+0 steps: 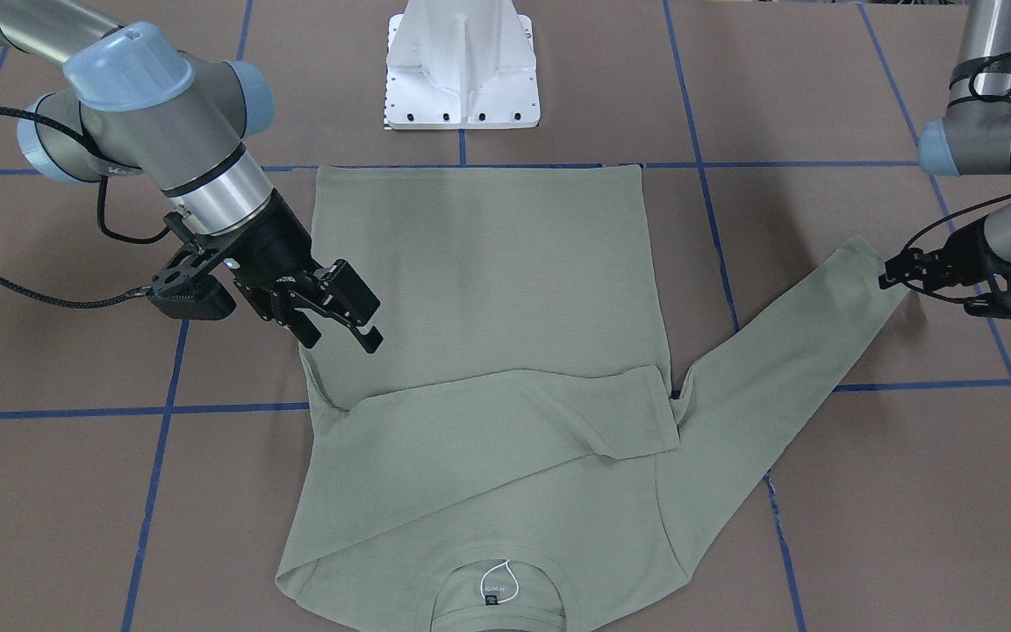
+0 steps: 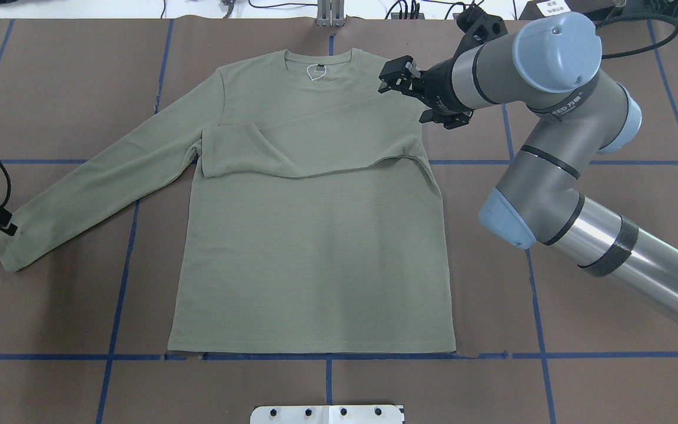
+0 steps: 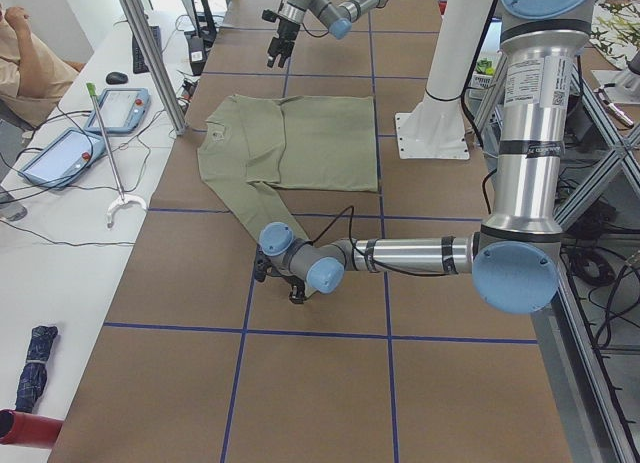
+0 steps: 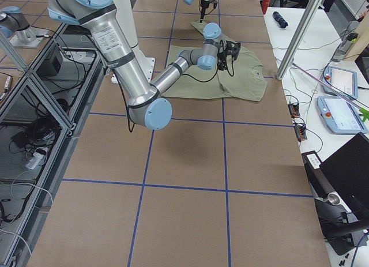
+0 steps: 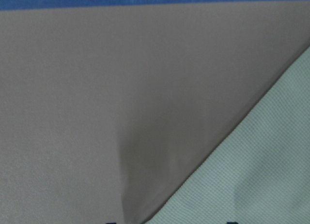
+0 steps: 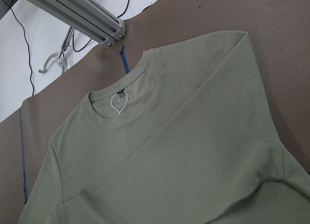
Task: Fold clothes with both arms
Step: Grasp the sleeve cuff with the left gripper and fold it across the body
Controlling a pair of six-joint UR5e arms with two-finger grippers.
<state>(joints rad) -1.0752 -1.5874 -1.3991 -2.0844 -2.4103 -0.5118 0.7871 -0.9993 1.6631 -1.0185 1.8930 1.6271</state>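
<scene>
One sage fine-knit shirt (image 2: 309,253), flat, sleeve (image 2: 315,150) folded across

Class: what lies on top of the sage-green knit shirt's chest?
One long sleeve of the sage-green knit shirt lies folded flat across it, cuff toward the other armpit. The chest fabric beneath is covered and cannot be seen.

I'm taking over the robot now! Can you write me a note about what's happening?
Shirt: flat on the table, collar away from the robot.
Right gripper: open, empty, by the shirt's shoulder.
Left gripper: at the cuff of the outstretched sleeve; closing, not gripping yet.
Done: right-side sleeve folded across the chest.
Left: fold in the other sleeve, then the body.
</scene>
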